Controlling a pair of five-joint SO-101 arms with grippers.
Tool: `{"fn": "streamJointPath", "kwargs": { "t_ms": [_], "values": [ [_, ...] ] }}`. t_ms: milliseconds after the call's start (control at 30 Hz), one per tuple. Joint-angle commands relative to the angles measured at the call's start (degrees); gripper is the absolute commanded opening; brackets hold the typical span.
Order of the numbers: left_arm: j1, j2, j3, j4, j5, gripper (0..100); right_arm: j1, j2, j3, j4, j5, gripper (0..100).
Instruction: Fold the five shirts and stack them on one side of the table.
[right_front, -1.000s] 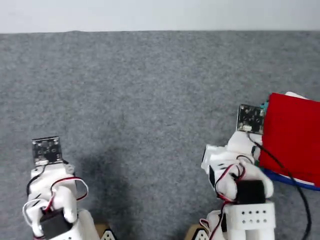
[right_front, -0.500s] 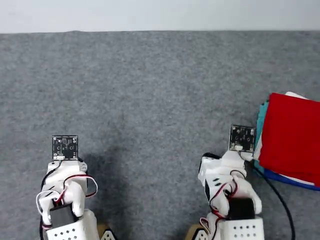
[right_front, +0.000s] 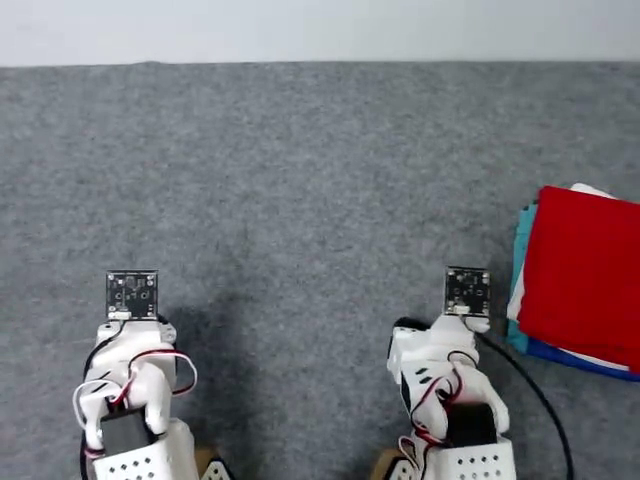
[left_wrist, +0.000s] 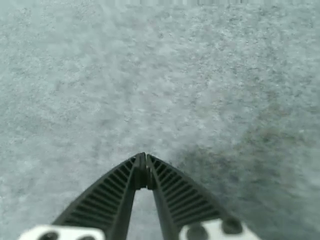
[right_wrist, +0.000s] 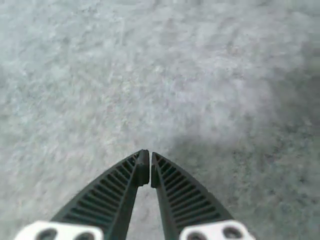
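Right hand (right_wrist: 148, 157) back, apparently closed.

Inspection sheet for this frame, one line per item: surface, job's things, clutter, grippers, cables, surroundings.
Surface: grey mat covers the table, lying flat.
Job's things: folded stack at one side edge of the mat, red shirt on top, with teal, blue and white edges beneath; the number of shirts is not clear.
Clutter: nothing seen.
Grippers: left gripper shut and empty over bare mat; right gripper shut and empty over bare mat.
Cables: red and white wires looped on both arms; black cable runs on the mat from the arm nearest the stack, close to the stack's near corner.
Surroundings: pale wall beyond the far edge.
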Motion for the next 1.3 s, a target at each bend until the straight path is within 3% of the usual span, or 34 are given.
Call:
{"fn": "streamJointPath", "kwargs": {
  "t_ms": [0, 67, 267, 1267],
  "values": [
    [4.22, -0.53, -0.22, 3.16, 7.56, 1, -2.68, -0.57, 0.79, 0.4, 0.62, 0.9],
    [7.47, -0.53, -0.22, 4.48, 10.64, 1, -3.38, -0.04, 0.88, 1.1, 0.62, 0.9],
    [14.86, -0.53, -0.13, 5.01, 10.9, 1, -1.89, -0.04, 0.88, 6.9, 0.62, 0.9],
    [14.77, -0.53, -0.13, 7.74, 11.16, 1, 0.22, -0.48, 0.88, 10.95, 0.26, 0.9]
  ]
}}
